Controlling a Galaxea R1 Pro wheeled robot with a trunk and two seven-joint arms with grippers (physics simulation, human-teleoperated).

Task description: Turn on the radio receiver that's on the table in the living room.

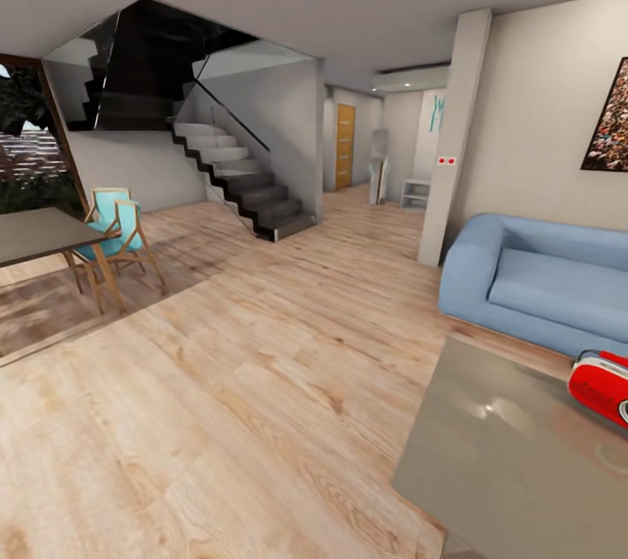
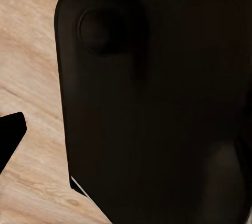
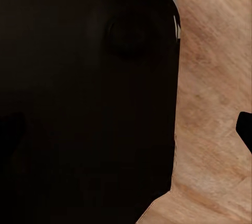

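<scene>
Radio receiver [image 1: 602, 385] rests on the table [image 1: 497, 472] beside sofa [image 1: 541, 280].

No readable text, brand or number except large teal letters, partly visible, on back wall just left of pillar; two small red squares [image 1: 446, 161] on white plate on pillar [image 1: 453, 136], far right, too small to read; picture [image 1: 610, 119] on right wall above sofa [image 1: 541, 280] shows dense crowd-like pattern, no legible lettering; radio [image 1: 602, 385] on table [image 1: 488, 463], near right, cut by frame edge, no marking legible on red face; wrist views show dark panel and wood floor, unlettered
</scene>
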